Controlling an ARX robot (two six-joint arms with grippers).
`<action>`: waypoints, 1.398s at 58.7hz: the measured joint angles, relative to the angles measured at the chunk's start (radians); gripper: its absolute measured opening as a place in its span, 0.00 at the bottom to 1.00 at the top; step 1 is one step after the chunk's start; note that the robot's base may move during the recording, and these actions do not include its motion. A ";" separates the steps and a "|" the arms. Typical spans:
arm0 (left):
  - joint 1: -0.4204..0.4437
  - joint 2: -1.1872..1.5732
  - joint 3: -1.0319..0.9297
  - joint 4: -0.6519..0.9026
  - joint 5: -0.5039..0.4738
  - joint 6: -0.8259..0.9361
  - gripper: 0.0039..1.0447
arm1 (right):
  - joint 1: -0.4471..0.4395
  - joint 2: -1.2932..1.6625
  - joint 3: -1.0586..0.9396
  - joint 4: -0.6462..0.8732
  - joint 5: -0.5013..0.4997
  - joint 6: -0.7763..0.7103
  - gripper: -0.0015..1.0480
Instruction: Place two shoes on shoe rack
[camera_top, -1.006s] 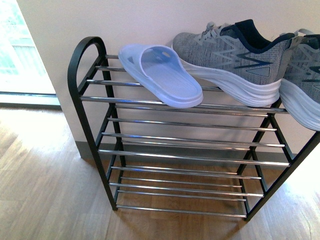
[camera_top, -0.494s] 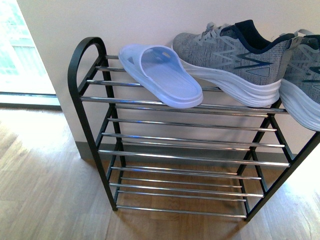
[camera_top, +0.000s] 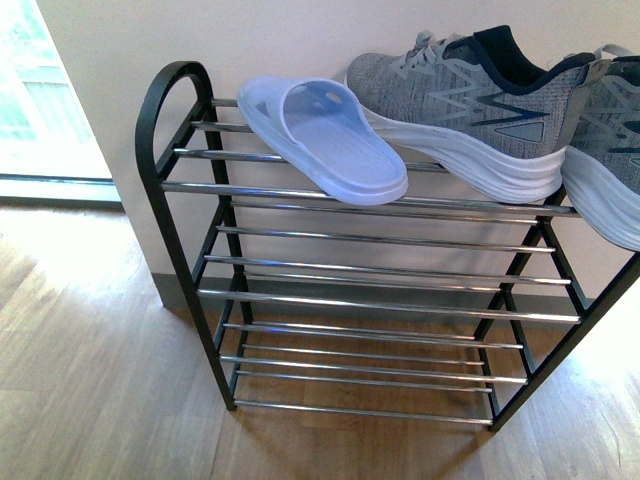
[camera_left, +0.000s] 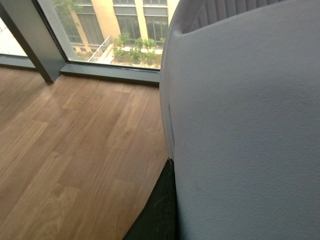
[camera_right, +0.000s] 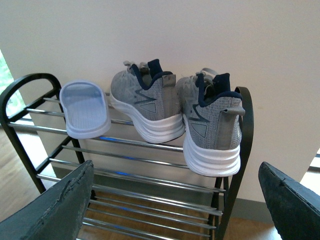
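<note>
**Resting on the top tier: three shoes, one slide close to the left wrist camera**

Front view: shoe rack (camera_top: 175, 190) stands against a pale wall on a wood floor (camera_top: 90, 350), black frame, chrome rod shelves. Top tier carries a light-blue slide (camera_top: 325, 140), lying angled, heel end over the front rod. Just beside it, a grey knit sneaker (camera_top: 470, 110), its white sole touching the slide's far edge. A second grey sneaker (camera_top: 610, 140) sits at the rack's right end, cut by the frame edge. Lower tiers bare rods. Neither arm in view.

Left wrist view: a pale blue textured surface, by its colour another slide (camera_left: 250, 130), fills most of the picture, very close to the lens. A dark strip shows at its lower edge; whether the left end effector is clamped on it I cannot tell. Wood floor and a window (camera_left: 115, 30) lie behind.

Right wrist view: right end effector (camera_right: 175, 205) fingers (camera_right: 55, 210) spread wide apart, holding nothing, facing the rack from the front. Slide and both sneakers seen heel-on along the top tier, sneakers side by side.
</note>
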 joint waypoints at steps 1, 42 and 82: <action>-0.015 0.000 0.007 -0.013 -0.002 -0.004 0.01 | 0.000 0.000 0.000 0.000 0.000 0.000 0.91; -0.475 0.464 0.549 -0.302 -0.140 -0.152 0.01 | 0.000 0.000 0.000 0.000 0.000 0.000 0.91; -0.568 0.801 0.831 -0.537 -0.314 -0.468 0.01 | 0.000 0.000 0.000 0.000 -0.001 0.000 0.91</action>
